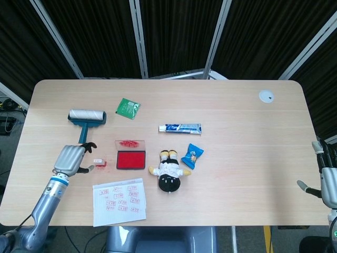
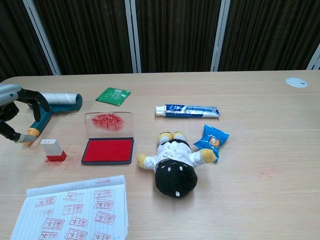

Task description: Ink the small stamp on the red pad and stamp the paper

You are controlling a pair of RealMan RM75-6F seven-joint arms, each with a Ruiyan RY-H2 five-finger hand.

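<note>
The small stamp (image 1: pixel 99 162) (image 2: pixel 53 149), white on top with a red base, stands on the table left of the red ink pad (image 1: pixel 130 159) (image 2: pixel 108 150), whose clear lid lies open behind it. The paper (image 1: pixel 119 201) (image 2: pixel 75 210), covered with several red prints, lies at the near edge. My left hand (image 1: pixel 72 159) (image 2: pixel 15 112) hovers just left of the stamp, fingers curled apart around empty space, not touching it. My right hand (image 1: pixel 326 179) is off the table's right edge, fingers spread, holding nothing.
A lint roller (image 1: pixel 85 121) (image 2: pixel 50 106) lies behind the left hand. A green packet (image 1: pixel 128 108), a toothpaste tube (image 1: pixel 180 127), a blue snack bag (image 1: pixel 192 155) and a plush doll (image 1: pixel 169 172) lie around the pad. A white disc (image 1: pixel 266 96) sits at the far right.
</note>
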